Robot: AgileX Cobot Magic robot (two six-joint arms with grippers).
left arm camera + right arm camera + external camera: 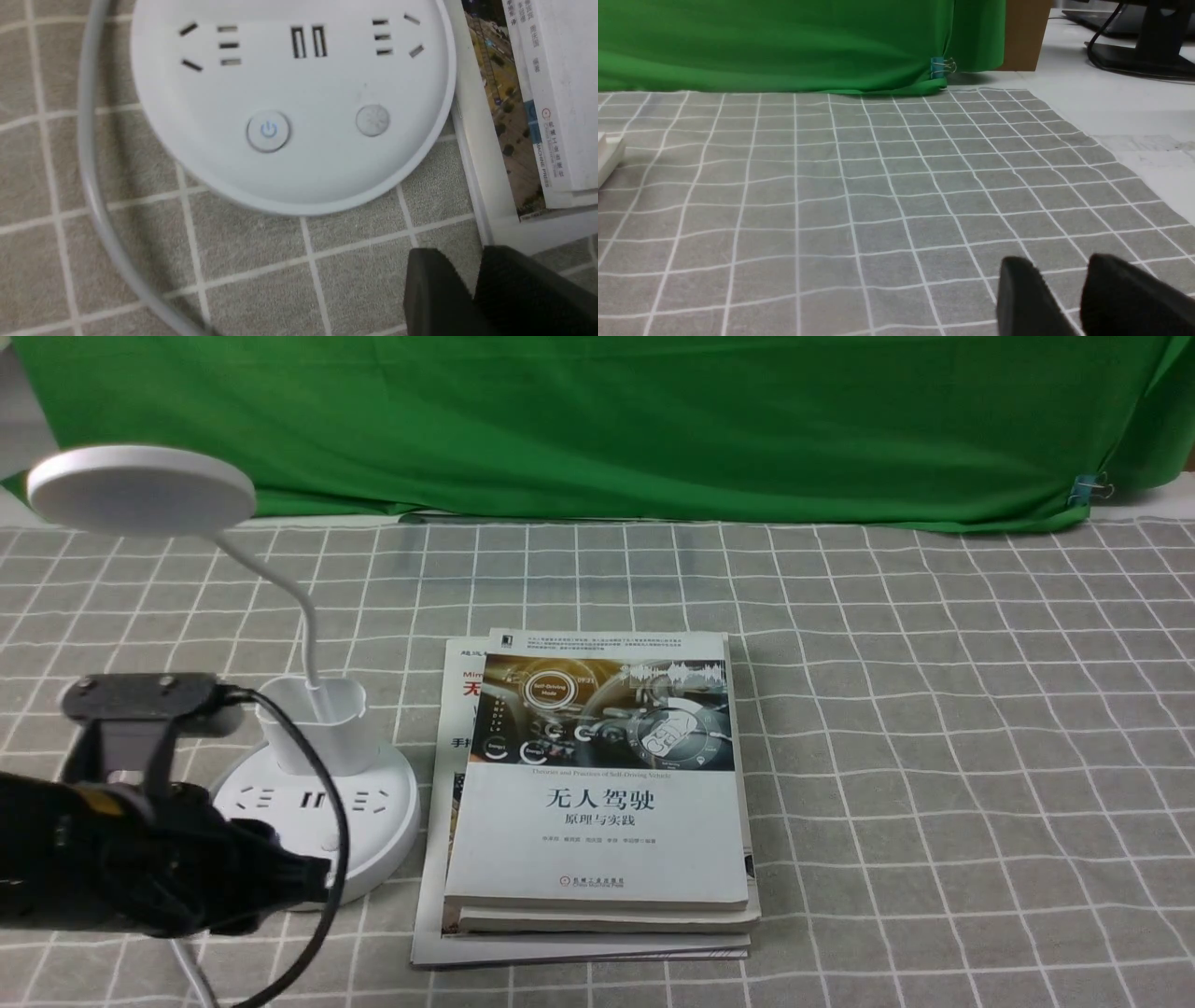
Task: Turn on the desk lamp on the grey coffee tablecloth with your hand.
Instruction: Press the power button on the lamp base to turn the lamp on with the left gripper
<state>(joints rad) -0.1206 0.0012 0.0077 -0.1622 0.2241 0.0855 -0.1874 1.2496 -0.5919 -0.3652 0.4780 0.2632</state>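
The white desk lamp stands at the left on the grey coffee tablecloth point(934, 709), its disc head point(140, 490) on a bent neck above the round base point(373, 803). In the left wrist view the base point(289, 84) shows sockets, a power button point(268, 131) with a blue symbol and a second round button point(372, 120). My hand, the left gripper point(313, 882), hovers at the base's near edge. Its fingers point(460, 254) are slightly open, closing, and empty, over the cloth beside the base, touching nothing. The right gripper point(1057, 263) hangs over bare cloth, its fingers a little apart.
A stack of books point(597, 803) lies right beside the lamp base. The lamp's grey cord point(88, 186) curves over the cloth by the base. A green backdrop point(597, 420) closes off the far edge, held by a clip point(1088, 488).
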